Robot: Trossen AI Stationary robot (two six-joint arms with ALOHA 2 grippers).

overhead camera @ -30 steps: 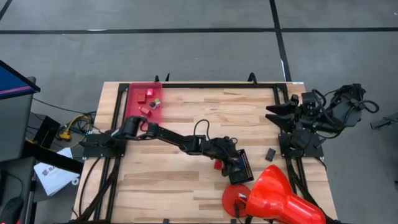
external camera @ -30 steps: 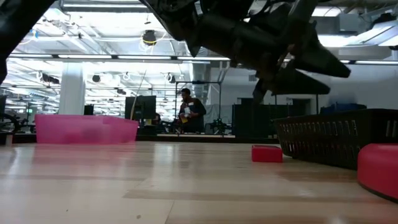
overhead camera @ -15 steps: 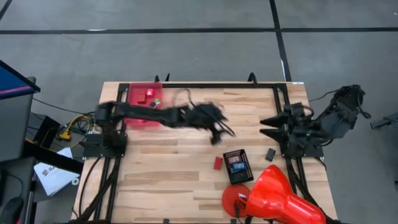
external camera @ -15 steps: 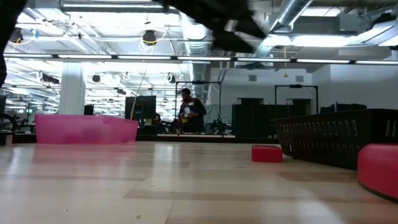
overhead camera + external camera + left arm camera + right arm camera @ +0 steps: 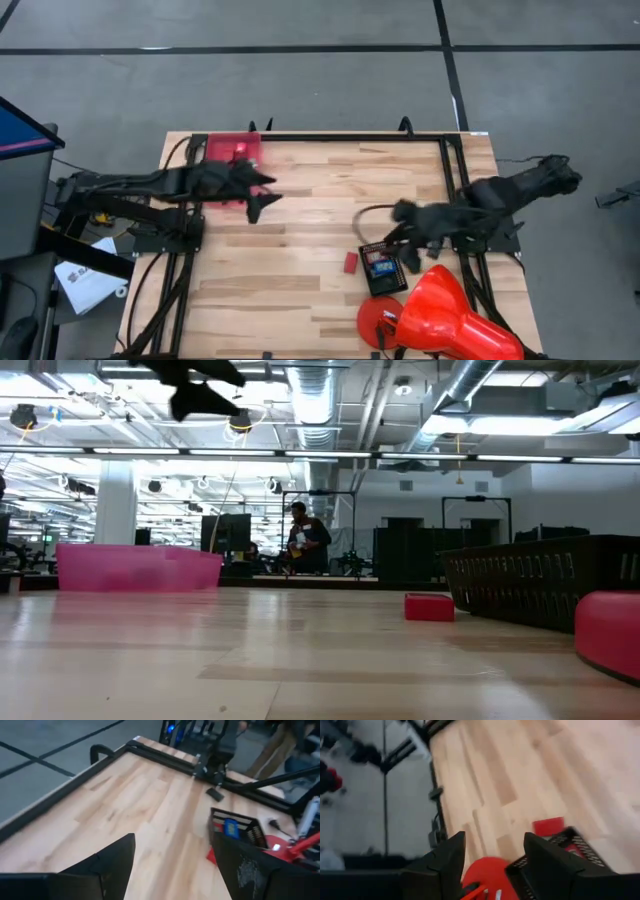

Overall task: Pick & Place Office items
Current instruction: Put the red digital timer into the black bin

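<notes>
My claws above the table, nothing gripped.

My left claw (image 5: 262, 196) hangs parted and empty beside the pink bin (image 5: 228, 152). My right claw (image 5: 398, 232) hovers half-open, empty, high over the edge of the black tray (image 5: 392, 282) holding a blue piece (image 5: 380, 268). A red block (image 5: 351, 262) lies just beyond. No writing is legible anywhere.

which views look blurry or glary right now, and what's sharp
High view: both arms smear with motion, the left end effector near the translucent pink bin; the wooden table is sharp. Low view: ceiling lights glare, the small red block is fairly crisp. Left wrist view: black mesh basket soft. Right wrist view: blurred throughout.
</notes>
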